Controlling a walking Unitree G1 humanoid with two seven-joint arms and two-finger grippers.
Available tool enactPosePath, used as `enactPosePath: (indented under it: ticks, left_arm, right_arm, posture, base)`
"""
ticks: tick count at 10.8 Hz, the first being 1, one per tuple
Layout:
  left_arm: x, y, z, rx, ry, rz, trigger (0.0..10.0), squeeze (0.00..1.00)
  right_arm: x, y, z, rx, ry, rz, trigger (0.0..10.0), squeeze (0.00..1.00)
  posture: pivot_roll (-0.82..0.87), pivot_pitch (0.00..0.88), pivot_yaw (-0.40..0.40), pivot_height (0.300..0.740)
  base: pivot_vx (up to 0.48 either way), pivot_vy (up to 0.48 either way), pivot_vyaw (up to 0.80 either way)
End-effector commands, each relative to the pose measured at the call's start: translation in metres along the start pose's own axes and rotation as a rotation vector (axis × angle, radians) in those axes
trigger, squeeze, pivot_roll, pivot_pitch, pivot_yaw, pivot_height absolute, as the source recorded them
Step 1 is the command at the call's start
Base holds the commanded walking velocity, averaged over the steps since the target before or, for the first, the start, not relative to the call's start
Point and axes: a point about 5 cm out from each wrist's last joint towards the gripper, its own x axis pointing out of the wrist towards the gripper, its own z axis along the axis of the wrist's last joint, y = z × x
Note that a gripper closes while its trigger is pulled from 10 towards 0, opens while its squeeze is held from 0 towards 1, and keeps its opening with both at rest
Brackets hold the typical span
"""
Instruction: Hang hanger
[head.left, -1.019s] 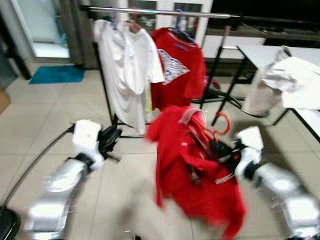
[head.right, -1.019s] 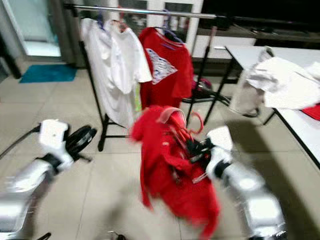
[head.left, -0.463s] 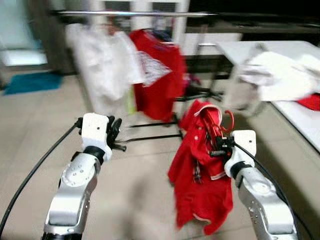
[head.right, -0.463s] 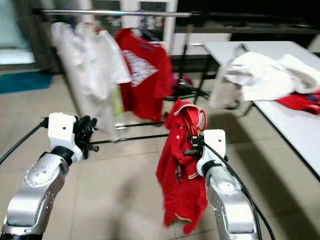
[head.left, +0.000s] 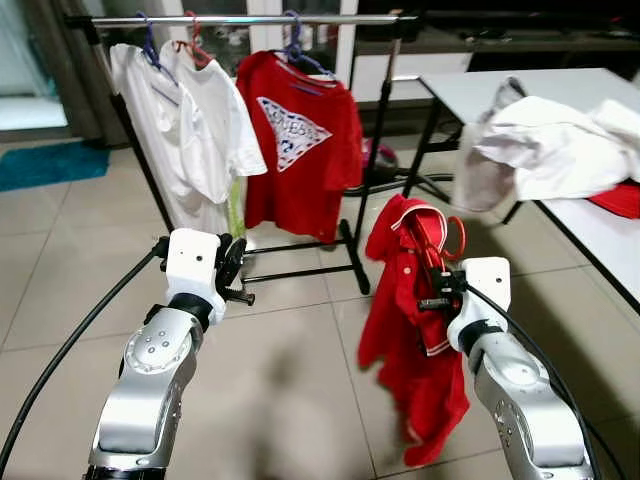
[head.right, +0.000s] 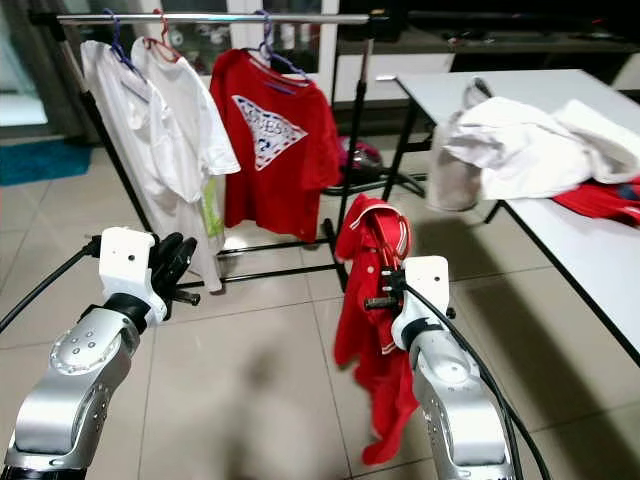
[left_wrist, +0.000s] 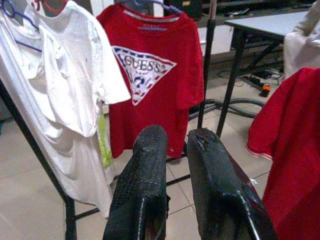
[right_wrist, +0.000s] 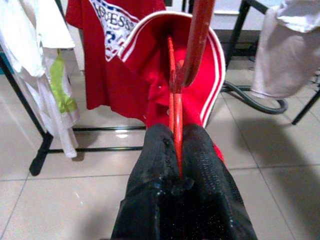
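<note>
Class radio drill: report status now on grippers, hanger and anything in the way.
Right gripper shut on red hanger, red shirt on it. Left gripper empty, raised. Clothes rail ahead; hung shirts fill its left part.

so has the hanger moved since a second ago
Yes: the hanger with its red polo now sits right of the rack post; camera moved too.

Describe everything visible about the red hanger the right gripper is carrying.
The red hanger looks like thin red plastic, with a curved hook rising above the collar of a red shirt with white-striped trim that drapes from it. The right gripper is shut on the hanger's near arm, beside the neck, fingers pinching it from both sides. It is held upright in the air above the tiled floor, in front of the clothes rack and apart from it, not yet hooked on the rail.
</note>
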Motion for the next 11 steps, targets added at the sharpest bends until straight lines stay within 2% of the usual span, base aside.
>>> enactPosePath:
  ticks: [1, 11]
  left_arm:
    - [-0.0016, 0.0001, 0.0025, 0.011, -0.003, 0.007, 10.0, 0.00]
    - [-0.0021, -0.0009, 0.0039, 0.006, 0.000, -0.014, 10.0, 0.00]
  right_arm:
    - [0.0012, 0.0027, 0.0143, -0.011, -0.064, 0.009, 10.0, 0.00]
    - [0.0012, 0.0045, 0.0168, 0.034, -0.093, 0.009, 10.0, 0.00]
  posture:
    - [0.11, 0.026, -0.017, 0.740]
    - [0.11, 0.010, -0.011, 0.740]
  base:
    - [0.405, 0.000, 0.00]
    - [0.434, 0.000, 0.00]
